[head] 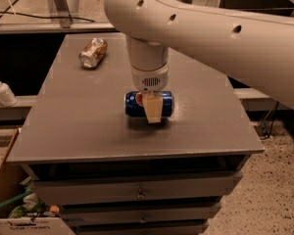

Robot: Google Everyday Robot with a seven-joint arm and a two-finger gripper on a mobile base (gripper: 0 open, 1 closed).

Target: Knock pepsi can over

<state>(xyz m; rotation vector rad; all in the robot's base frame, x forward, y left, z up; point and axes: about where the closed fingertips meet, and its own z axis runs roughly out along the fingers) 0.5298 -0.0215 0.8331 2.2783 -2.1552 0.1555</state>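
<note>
The pepsi can (165, 104) lies on its side: a dark blue metal cylinder with a round logo at one end. It sits directly beneath and behind the gripper (153, 115), whose tan tip overlaps the can's middle. The gripper is closed on the can; whether it is starting to open cannot be determined. The smooth white arm (210, 28) descends from above. The cabinet top (63, 126) is matte grey. Beyond the gripper, to the view's left, a brownish-gold can (93, 53) also lies on its side.
</note>
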